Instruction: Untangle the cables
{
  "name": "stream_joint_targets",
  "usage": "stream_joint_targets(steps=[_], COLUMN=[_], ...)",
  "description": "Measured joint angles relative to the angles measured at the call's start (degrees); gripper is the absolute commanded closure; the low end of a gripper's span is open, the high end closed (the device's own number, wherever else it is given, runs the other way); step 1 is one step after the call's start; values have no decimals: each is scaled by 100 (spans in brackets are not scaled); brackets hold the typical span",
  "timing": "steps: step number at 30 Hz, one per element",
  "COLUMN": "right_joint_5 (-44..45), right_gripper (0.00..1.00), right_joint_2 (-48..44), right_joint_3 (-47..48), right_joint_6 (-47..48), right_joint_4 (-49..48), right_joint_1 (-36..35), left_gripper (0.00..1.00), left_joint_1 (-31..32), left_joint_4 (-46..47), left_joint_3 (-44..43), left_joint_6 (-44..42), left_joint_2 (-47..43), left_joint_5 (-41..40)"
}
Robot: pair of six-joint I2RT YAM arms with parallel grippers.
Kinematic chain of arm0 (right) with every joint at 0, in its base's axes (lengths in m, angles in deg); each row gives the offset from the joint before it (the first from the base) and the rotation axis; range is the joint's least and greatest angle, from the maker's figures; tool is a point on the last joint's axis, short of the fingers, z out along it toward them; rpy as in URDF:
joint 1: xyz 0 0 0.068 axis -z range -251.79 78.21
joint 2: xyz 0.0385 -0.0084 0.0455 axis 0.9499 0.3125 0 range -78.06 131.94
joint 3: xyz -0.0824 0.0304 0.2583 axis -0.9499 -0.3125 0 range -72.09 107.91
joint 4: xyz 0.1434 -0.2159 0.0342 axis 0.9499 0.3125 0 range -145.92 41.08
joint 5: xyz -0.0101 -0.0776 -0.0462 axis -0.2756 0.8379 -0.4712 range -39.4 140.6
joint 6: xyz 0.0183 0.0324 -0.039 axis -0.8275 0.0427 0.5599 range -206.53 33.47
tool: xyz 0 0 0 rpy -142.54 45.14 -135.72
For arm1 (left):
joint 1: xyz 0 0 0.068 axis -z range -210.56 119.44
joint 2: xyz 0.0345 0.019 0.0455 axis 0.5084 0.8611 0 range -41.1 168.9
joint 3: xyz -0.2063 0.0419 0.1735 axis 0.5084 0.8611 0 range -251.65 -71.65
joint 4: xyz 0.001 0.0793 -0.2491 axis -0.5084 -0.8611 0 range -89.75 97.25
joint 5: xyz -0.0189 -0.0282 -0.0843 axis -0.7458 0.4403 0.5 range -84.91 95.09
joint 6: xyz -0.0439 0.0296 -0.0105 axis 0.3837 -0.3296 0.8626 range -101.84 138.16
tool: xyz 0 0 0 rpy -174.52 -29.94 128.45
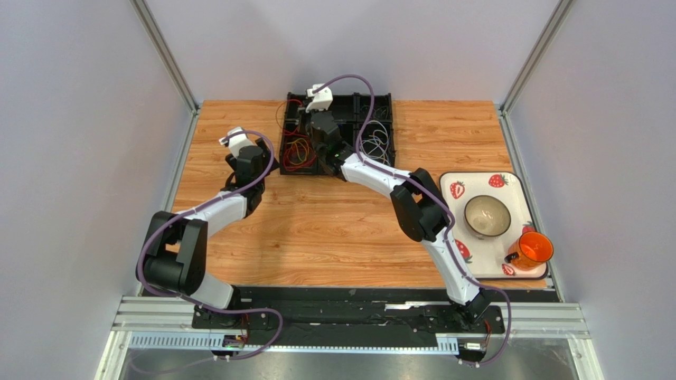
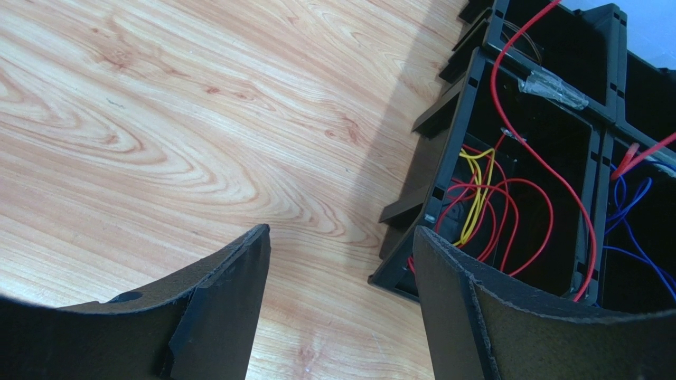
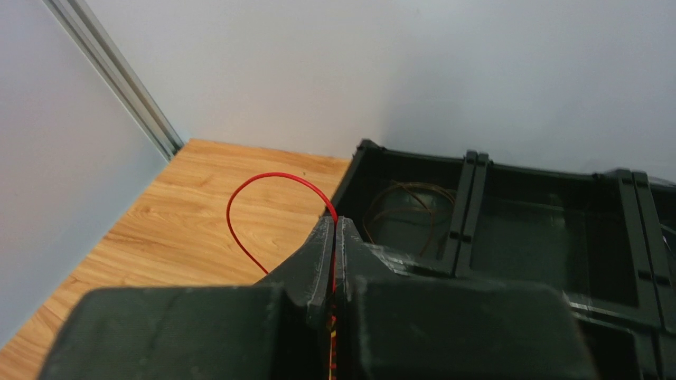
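Observation:
The cables lie in a black divided tray (image 1: 381,107) at the back of the table. Red cables (image 2: 520,210) and yellow cables (image 2: 476,190) tangle in its near left compartment, with blue ones (image 2: 631,218) in the compartment beside it. My right gripper (image 3: 334,226) is shut on a red cable (image 3: 254,186), which loops out over the wood left of the tray. It hangs above the tray's left half (image 1: 321,131). My left gripper (image 2: 341,261) stands open over bare wood just left of the tray's corner, nothing between its fingers.
A strawberry-patterned tray (image 1: 460,190) at the right holds a grey bowl (image 1: 486,215) and an orange cup (image 1: 534,249). A brownish wire coil (image 3: 405,207) lies in a back compartment. White wires (image 1: 379,141) fill the tray's right part. Grey walls enclose the table.

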Motion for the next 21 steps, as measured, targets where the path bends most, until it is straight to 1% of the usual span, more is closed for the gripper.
stream_joint_targets(steps=[3,17,21], right_joint_5=[107,1484,1657], right_gripper=[100,100,100], right_joint_2=[-70,-160,-186], right_joint_3=[-236,-678,-798], right_joint_6=[-63,72,72], right_joint_4=[44,586,748], right_joint_1=[7,9,-11], left_gripper=[26,27,27], left_joint_1=[0,0,0], left_joint_4=[-2,-11,-24], left_joint_3=[0,-87,-96], left_joint_6=[0,0,0], left_joint_2=[20,76,90], left_joint_5=[17,28,44])
